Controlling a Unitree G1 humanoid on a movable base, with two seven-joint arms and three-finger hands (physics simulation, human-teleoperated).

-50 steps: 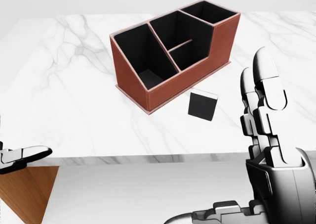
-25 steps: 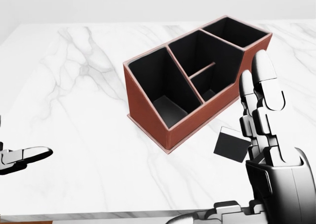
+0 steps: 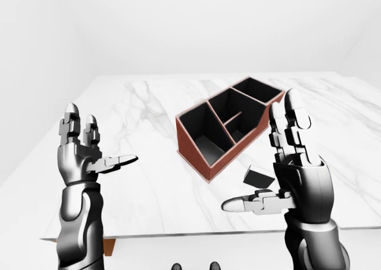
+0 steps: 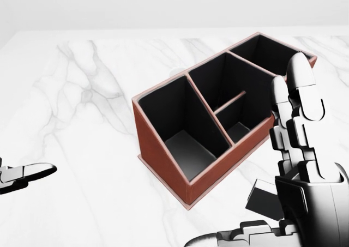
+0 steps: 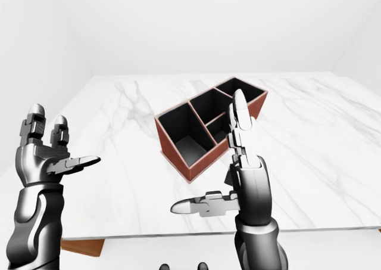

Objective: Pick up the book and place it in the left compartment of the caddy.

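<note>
White marble-patterned table (image 3: 149,163) with grey veining is seen filling most of the left-eye view; its near edge is shown along the bottom of the frame, with a brown wooden part (image 3: 109,246) visible beneath it at lower left. Three items are carried directly on the top. Red-brown caddy (image 4: 163,154) with black interior is set at an angle, centre to upper right of the head view; several open compartments are shown, largest at left end. Small dark book (image 3: 258,176) is stood upright just beside the caddy's lower right wall, lower right of centre in the left-eye view.
</note>
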